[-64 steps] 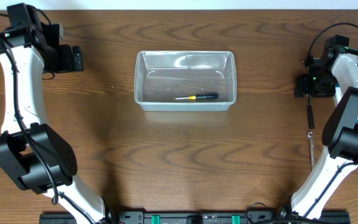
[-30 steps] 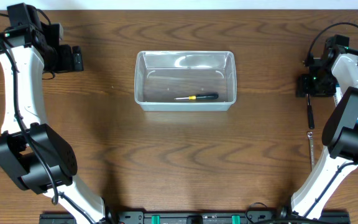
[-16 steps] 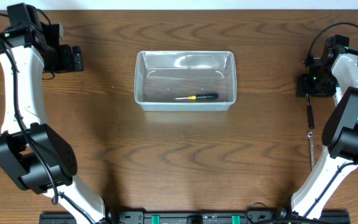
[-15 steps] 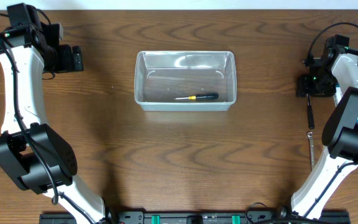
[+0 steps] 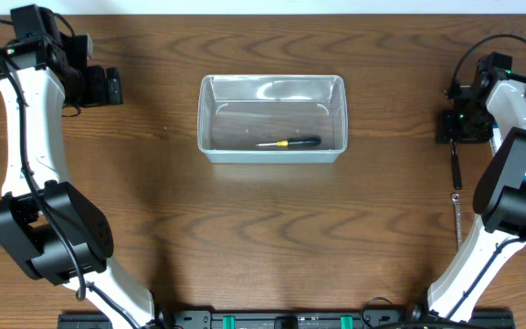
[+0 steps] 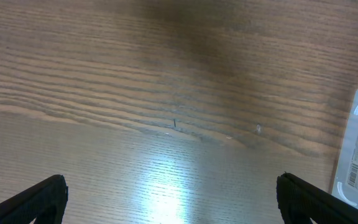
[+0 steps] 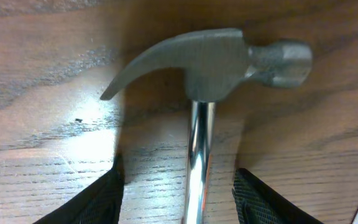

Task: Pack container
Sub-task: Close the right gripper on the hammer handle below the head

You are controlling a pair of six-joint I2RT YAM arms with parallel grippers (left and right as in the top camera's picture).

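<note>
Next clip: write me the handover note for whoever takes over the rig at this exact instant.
Left tool: open, empty, over bare table, to the left of the container.
Right tool: open, jaws either side of the hammer shaft just below the head, not gripping it.
Container: mid-table, upright, one screwdriver lying inside.
Hammer: flat on the table at the right side.
Done: screwdriver packed.
Left: close on the hammer, probably, and carry it into the container.
</note>
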